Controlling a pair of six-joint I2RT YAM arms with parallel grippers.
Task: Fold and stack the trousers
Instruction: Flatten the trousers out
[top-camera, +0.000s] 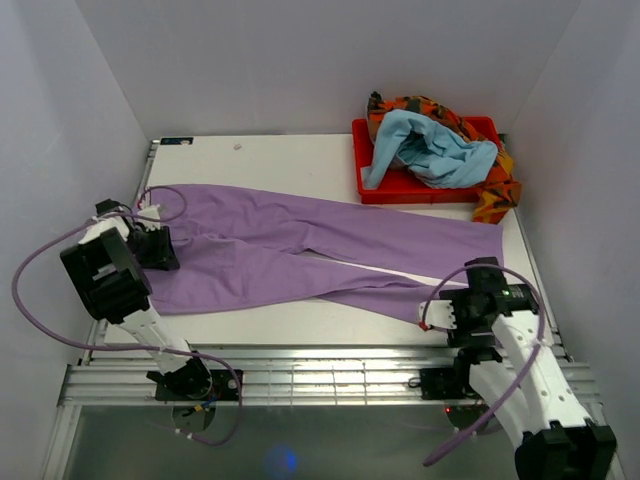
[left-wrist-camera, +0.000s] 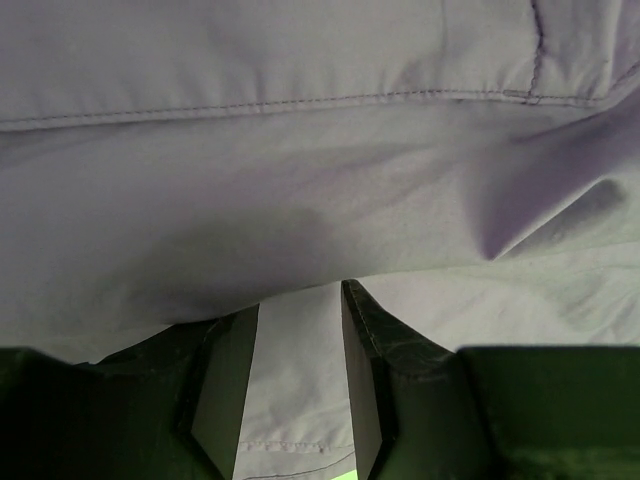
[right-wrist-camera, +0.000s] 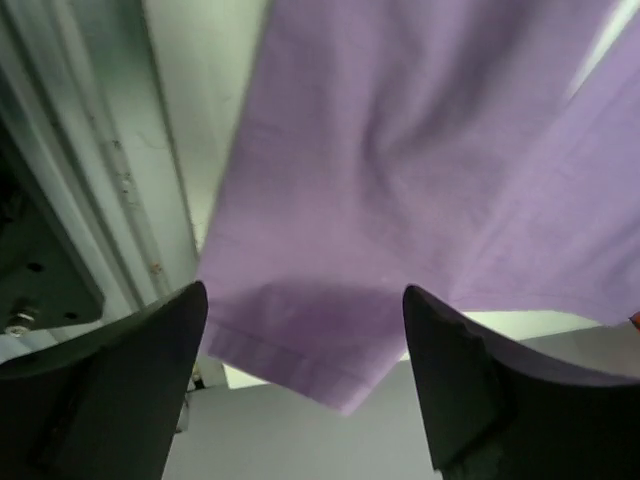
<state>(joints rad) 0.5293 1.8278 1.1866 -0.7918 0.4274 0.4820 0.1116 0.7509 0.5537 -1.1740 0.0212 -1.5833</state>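
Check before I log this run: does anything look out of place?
At the far right, an orange patterned cloth spills over the rim of the red bin, under a heaped light blue garment. The trousers lie unfolded.

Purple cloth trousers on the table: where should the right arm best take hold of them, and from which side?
Take the hem of the near leg of the purple cloth trousers, at their right end. It lies flat, its corner free, between the right gripper's open fingers, so coming straight down from above probably suits.
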